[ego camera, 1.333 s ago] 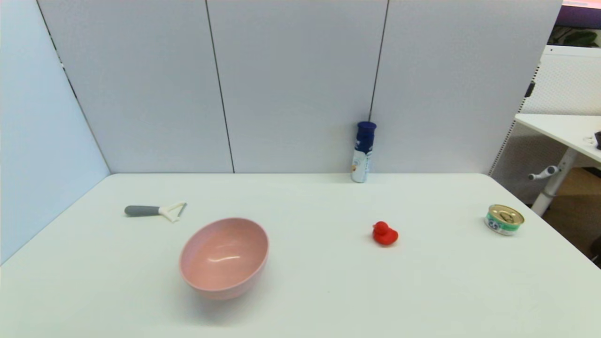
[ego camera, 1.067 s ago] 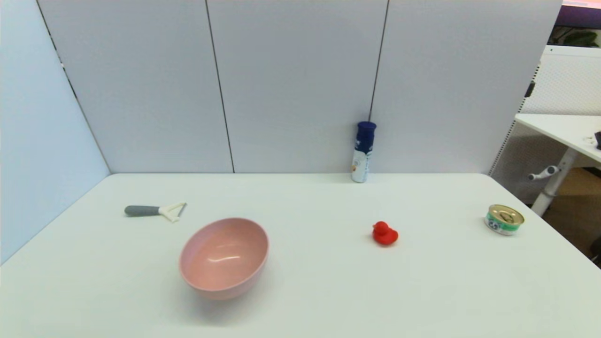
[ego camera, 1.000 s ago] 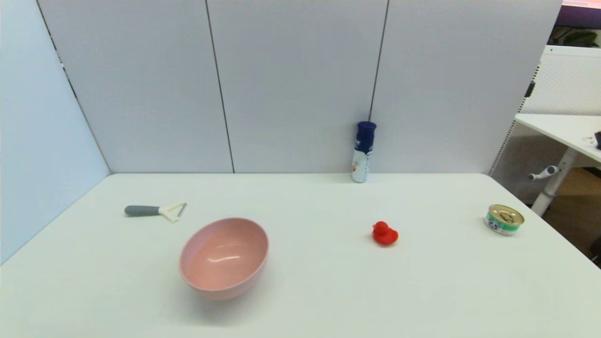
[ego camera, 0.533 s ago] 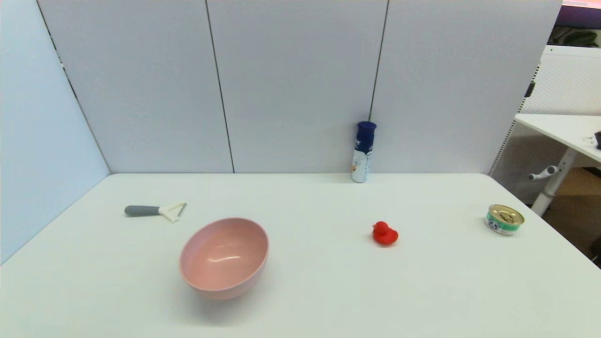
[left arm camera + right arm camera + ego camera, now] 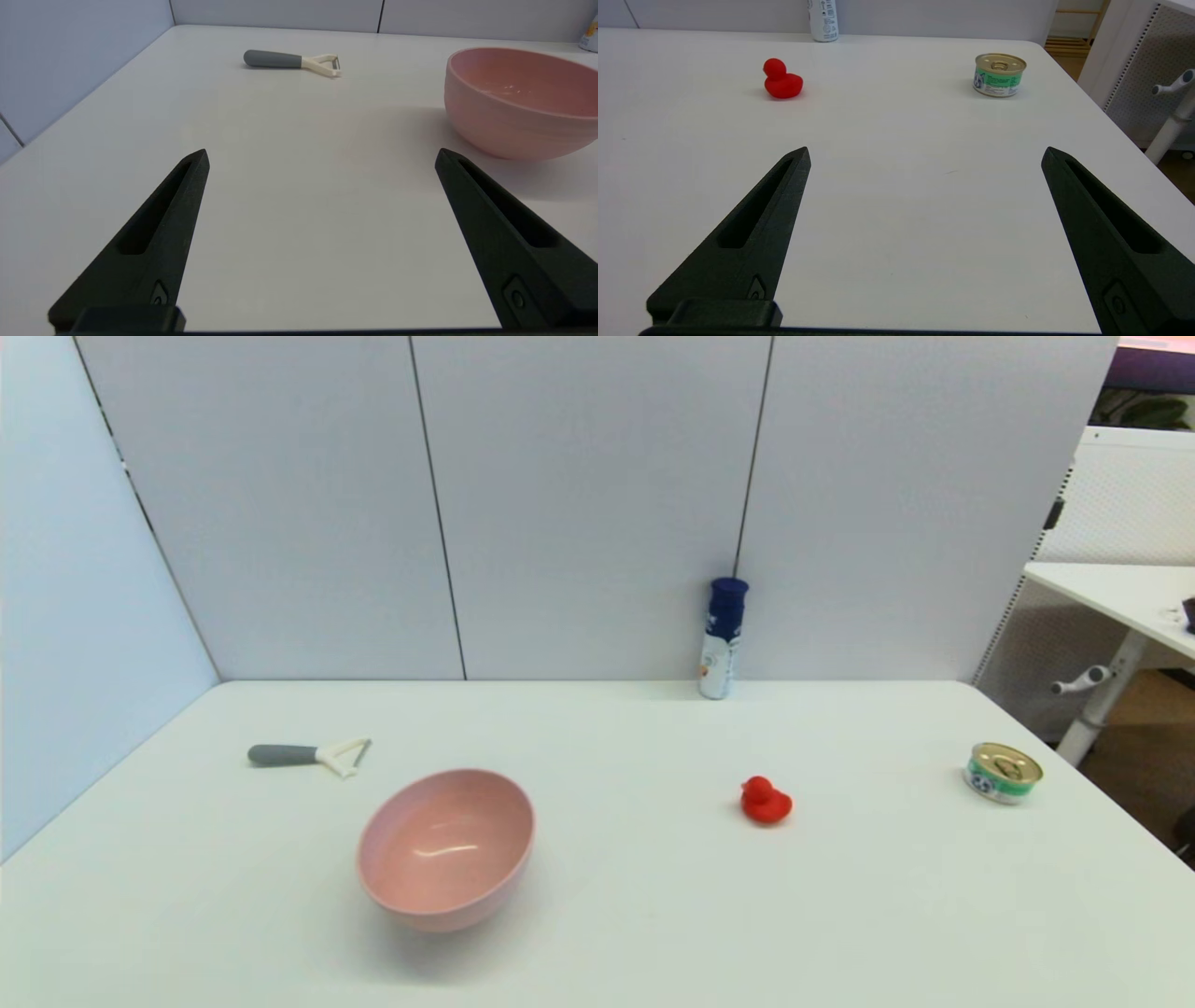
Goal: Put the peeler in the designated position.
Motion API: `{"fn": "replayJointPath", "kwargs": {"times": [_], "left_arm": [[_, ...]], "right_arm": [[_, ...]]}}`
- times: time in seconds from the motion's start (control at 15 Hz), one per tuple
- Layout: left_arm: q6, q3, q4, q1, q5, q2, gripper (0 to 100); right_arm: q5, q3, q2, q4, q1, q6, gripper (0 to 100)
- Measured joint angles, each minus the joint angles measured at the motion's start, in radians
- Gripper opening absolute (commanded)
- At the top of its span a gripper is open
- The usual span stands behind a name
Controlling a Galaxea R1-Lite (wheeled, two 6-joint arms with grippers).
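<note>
The peeler lies flat on the white table at the far left, grey handle pointing left, white forked head toward the pink bowl. The left wrist view shows the peeler well ahead of my left gripper, which is open and empty over bare tabletop near the front edge. My right gripper is also open and empty, low over the table's right half. Neither arm appears in the head view. The designated position has no mark of its own that I can see.
A red toy duck sits right of centre, also seen as the duck ahead of the right gripper. A green-labelled tin can stands near the right edge. A blue-capped bottle stands against the back wall panels.
</note>
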Motion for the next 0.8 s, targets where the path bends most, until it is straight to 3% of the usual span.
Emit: {"fn": "replayJointPath", "kwargs": {"times": [0.4,0.8], "left_arm": [[0.021,-0.451,0.200,-0.004,0.007,0.434,100],[0.023,-0.869,0.249,-0.023,0.006,1.021,100]], "right_arm": [[0.000,0.000,0.000,0.000,0.000,0.000,100],[0.000,0.000,0.000,0.000,0.000,0.000,100]]}}
